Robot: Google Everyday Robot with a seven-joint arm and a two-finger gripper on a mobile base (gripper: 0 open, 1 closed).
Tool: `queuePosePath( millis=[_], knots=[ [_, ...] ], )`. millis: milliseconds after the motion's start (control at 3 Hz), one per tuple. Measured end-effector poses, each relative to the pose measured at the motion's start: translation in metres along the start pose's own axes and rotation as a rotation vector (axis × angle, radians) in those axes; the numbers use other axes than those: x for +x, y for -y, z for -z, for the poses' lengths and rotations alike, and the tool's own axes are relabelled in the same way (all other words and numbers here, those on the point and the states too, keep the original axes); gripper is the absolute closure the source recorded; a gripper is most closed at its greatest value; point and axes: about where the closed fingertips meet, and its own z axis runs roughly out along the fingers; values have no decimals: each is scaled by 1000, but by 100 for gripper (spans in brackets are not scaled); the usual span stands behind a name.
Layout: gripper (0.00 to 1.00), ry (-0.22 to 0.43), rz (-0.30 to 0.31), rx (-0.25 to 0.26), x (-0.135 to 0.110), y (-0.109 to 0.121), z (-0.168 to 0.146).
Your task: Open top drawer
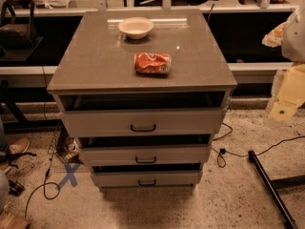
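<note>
Pincer (286, 99) off at the right edge, well apart from the top drawer (105, 123); fully open, holding nothing. Drawer right under the worktop (95, 66), seemingly ajar, bar handle (143, 128) facing near, suiting a straight pull.

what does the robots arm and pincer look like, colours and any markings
Both sit at the right edge of the view. The arm is a pale grey-white rounded shell. Below it the pincer is a blocky cream-yellow piece with a small green dot near its lower end. No cables on it are visible.
</note>
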Motion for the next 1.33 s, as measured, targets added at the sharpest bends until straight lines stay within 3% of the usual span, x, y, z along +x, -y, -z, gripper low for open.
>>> queuePosePath(
  millis=[667,1000,1333],
  knots=[
    [0,35,11,-25,-1,-5,-15],
    [0,86,65,-45,-11,-21,-52],
    [0,118,121,-22,-29,-36,-114]
  ],
)
